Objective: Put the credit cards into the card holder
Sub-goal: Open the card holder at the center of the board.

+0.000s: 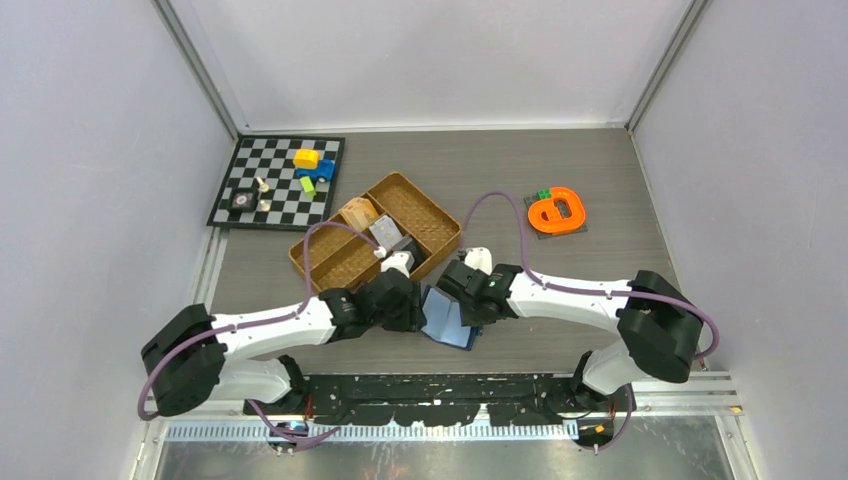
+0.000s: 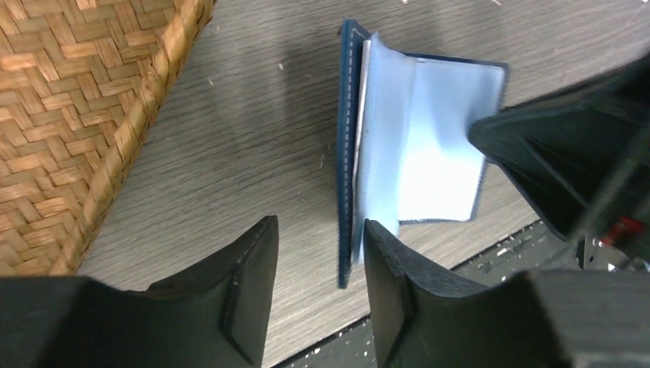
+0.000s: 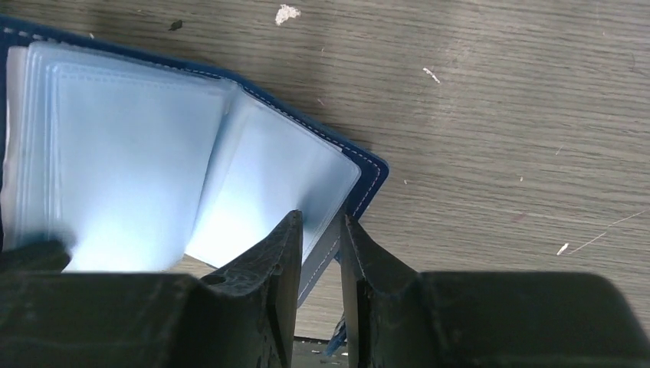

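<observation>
The card holder point(image 1: 450, 320) lies open on the table near the front edge, a navy wallet with light blue clear sleeves. My left gripper point(image 1: 410, 308) is at its left side. In the left wrist view the gripper point(image 2: 320, 230) is open, and the upturned navy cover point(image 2: 349, 230) stands between its fingers, close to the right one. My right gripper point(image 1: 466, 298) is at the wallet's right side. In the right wrist view it point(image 3: 320, 222) is slightly open over the cover's edge point(image 3: 368, 180). No dark credit card shows clearly.
A woven brown divided tray point(image 1: 425, 215) holding several small items stands just behind the wallet, and its rim shows in the left wrist view point(image 2: 146, 115). A chessboard point(image 1: 275, 180) with toys lies at the back left. An orange object point(image 1: 557, 211) lies at the right.
</observation>
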Action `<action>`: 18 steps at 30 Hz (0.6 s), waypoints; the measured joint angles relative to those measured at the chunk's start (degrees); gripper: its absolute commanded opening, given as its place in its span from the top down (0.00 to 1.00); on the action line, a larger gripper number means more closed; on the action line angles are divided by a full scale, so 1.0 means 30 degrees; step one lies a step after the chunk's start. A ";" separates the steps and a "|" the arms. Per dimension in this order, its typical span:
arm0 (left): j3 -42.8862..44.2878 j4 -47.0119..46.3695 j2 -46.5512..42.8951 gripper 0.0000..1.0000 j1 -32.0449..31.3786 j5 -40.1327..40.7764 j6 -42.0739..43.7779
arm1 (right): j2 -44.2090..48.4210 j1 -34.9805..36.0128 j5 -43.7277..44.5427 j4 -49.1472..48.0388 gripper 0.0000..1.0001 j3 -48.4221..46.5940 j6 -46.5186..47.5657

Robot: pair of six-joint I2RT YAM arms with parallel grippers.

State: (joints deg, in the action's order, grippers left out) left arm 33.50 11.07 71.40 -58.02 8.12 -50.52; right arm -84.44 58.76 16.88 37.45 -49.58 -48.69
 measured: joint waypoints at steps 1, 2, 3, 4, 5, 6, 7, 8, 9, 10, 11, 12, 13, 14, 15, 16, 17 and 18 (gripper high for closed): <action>0.0219 0.0393 -0.0255 0.47 0.0000 -0.0007 0.0248 | -0.0095 0.0000 0.0044 -0.0022 0.70 0.0000 -0.0007; 0.0481 0.0794 -0.0517 0.44 0.0000 -0.0015 0.0561 | -0.0168 0.0000 0.0080 -0.0044 0.71 0.0000 -0.0007; 0.0729 0.1115 -0.0780 0.41 0.0000 -0.0015 0.0816 | -0.0240 0.0000 0.0153 -0.0051 0.70 0.0000 -0.0007; 0.0976 0.1370 -0.1086 0.39 0.0000 -0.0015 0.1071 | -0.0284 0.0000 0.0197 -0.0051 0.71 0.0000 -0.0015; 0.1188 0.1552 -0.1421 0.38 0.0000 -0.0015 0.1311 | -0.0328 0.0000 0.0255 -0.0058 0.71 0.0000 -0.0022; 0.1399 0.1749 -0.1727 0.37 0.0000 -0.0022 0.1530 | -0.0372 0.0000 0.0342 -0.0058 0.71 0.0000 -0.0036; 0.1574 0.1858 -0.1982 0.35 0.0000 -0.0036 0.1683 | -0.0408 0.0000 0.0379 -0.0066 0.71 0.0007 -0.0058; 0.1727 0.1909 -0.2135 0.33 0.0000 -0.0080 0.1887 | -0.0452 0.0000 0.0430 -0.0080 0.72 0.0007 -0.0073; 0.1880 0.1916 -0.2215 0.32 0.0000 -0.0131 0.2040 | -0.0481 0.0000 0.0452 -0.0102 0.71 0.0015 -0.0080; 0.1989 0.1902 -0.2222 0.31 0.0000 -0.0226 0.2149 | -0.0481 0.0000 0.0474 -0.0117 0.69 0.0015 -0.0102; 0.2076 0.1821 -0.2178 0.31 0.0000 -0.0364 0.2302 | -0.0481 0.0000 0.0503 -0.0124 0.66 0.0015 -0.0131; 0.2120 0.1800 -0.2106 0.30 0.0000 -0.0503 0.2433 | -0.0481 0.0000 0.0503 -0.0175 0.64 0.0015 -0.0153; 0.2142 0.1727 -0.1967 0.30 0.0000 -0.0678 0.2514 | -0.0481 0.0000 0.0503 -0.0219 0.62 0.0015 -0.0189; 0.2149 0.1617 -0.1756 0.30 0.0000 -0.0860 0.2572 | -0.0481 0.0000 0.0503 -0.0248 0.61 0.0015 -0.0211; 0.2149 0.1508 -0.1450 0.30 0.0000 -0.1100 0.2586 | -0.0481 0.0000 0.0495 -0.0328 0.60 0.0015 -0.0240; 0.2149 0.1413 -0.1217 0.30 0.0000 -0.1246 0.2586 | -0.0474 0.0000 0.0488 -0.0386 0.58 0.0015 -0.0262; 0.2149 0.1319 -0.1005 0.29 0.0000 -0.1399 0.2579 | -0.0474 0.0000 0.0488 -0.0466 0.56 0.0015 -0.0270; 0.2149 0.1202 -0.0772 0.29 0.0000 -0.1537 0.2572 | -0.0444 0.0000 0.0459 -0.0583 0.54 0.0015 -0.0277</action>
State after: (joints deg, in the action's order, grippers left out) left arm 39.94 14.68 69.08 -58.02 3.51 -42.81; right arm -85.78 58.76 18.26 35.70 -49.54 -49.52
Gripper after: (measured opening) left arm 0.701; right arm 0.411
